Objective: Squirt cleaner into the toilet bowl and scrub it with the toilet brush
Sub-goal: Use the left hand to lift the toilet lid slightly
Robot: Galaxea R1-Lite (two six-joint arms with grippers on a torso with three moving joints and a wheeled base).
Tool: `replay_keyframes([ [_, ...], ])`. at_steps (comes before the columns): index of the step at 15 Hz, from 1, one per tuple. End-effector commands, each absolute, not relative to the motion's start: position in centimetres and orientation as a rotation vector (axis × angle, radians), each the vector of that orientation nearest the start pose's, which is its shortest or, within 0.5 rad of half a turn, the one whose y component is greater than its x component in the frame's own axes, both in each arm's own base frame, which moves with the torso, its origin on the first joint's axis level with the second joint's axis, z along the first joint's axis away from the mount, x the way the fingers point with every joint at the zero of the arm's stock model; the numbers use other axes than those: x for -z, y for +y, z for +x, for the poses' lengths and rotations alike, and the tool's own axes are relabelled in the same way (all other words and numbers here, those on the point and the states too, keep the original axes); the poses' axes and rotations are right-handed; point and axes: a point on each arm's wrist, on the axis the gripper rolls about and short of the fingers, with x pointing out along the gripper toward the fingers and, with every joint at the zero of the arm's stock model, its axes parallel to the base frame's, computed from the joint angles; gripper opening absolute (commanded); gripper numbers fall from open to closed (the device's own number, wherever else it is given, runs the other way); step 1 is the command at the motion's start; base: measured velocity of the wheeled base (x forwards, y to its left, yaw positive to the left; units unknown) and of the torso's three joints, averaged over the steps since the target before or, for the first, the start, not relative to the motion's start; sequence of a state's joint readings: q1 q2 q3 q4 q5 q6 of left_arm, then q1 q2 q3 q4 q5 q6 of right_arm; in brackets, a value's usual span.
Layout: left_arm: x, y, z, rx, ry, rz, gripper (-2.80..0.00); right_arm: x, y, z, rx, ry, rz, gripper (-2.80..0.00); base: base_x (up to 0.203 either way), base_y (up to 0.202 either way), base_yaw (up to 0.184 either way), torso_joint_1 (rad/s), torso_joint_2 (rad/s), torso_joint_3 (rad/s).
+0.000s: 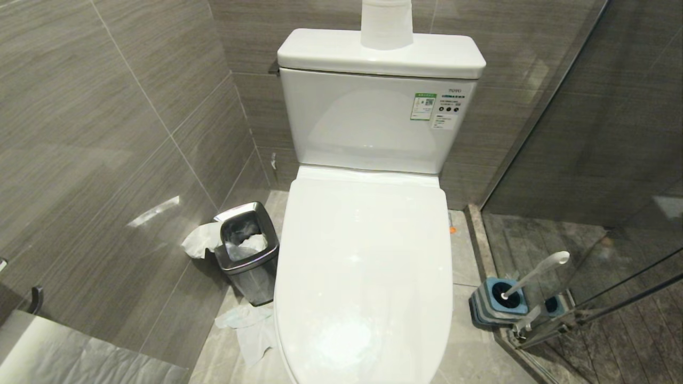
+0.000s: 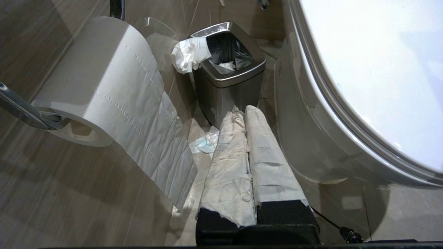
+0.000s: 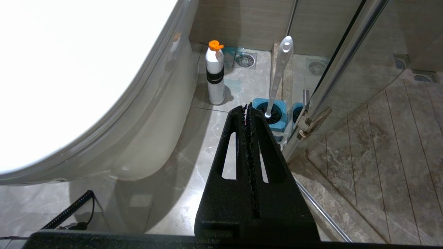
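The white toilet bowl (image 1: 363, 266) fills the middle of the head view with its lid down, so the basin is hidden. The toilet brush (image 1: 536, 272) stands in its blue-and-grey holder (image 1: 499, 304) on the floor to the toilet's right; the brush (image 3: 278, 76) also shows in the right wrist view. A white cleaner bottle (image 3: 215, 74) with an orange cap stands on the floor beside the bowl's base. My left gripper (image 2: 242, 110), its fingers wrapped in white paper, is shut and empty, low beside the toilet's left side. My right gripper (image 3: 246, 106) is shut and empty, short of the holder.
A small steel bin (image 1: 248, 250) with tissue hanging over its rim stands left of the toilet, with paper scraps (image 1: 248, 328) on the floor. A toilet roll (image 2: 100, 86) hangs on the left wall. A glass shower door (image 1: 613, 213) closes off the right. A paper roll (image 1: 387, 24) sits on the tank.
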State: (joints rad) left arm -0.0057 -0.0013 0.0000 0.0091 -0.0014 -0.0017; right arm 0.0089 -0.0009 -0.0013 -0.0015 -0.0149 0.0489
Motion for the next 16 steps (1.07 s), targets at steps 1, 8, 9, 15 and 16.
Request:
replay_keyframes([
  [1, -7.37, 0.01, -2.26, 0.008, 0.012, -0.002, -2.8, -7.61, -0.06, -2.29, 0.006, -0.003, 0.049, -2.8, 0.0, 0.0, 0.0, 0.0, 0.0, 0.0],
  [8, -7.37, 0.01, -2.26, 0.008, 0.012, -0.002, -2.8, -7.61, -0.06, -2.29, 0.006, -0.003, 0.049, -2.8, 0.0, 0.0, 0.0, 0.0, 0.0, 0.0],
  [9, -7.37, 0.01, -2.26, 0.008, 0.012, -0.002, -2.8, -7.6, -0.06, -2.29, 0.006, -0.003, 0.049, -2.8, 0.0, 0.0, 0.0, 0.0, 0.0, 0.0],
  [15, -7.37, 0.01, -2.26, 0.009, 0.012, -0.002, -2.8, -7.61, -0.06, -2.29, 0.006, -0.003, 0.049, -2.8, 0.0, 0.0, 0.0, 0.0, 0.0, 0.0],
  [16, -7.37, 0.01, -2.26, 0.008, 0.012, -0.002, -2.8, -7.61, -0.06, -2.29, 0.006, -0.003, 0.049, -2.8, 0.0, 0.0, 0.0, 0.0, 0.0, 0.0],
])
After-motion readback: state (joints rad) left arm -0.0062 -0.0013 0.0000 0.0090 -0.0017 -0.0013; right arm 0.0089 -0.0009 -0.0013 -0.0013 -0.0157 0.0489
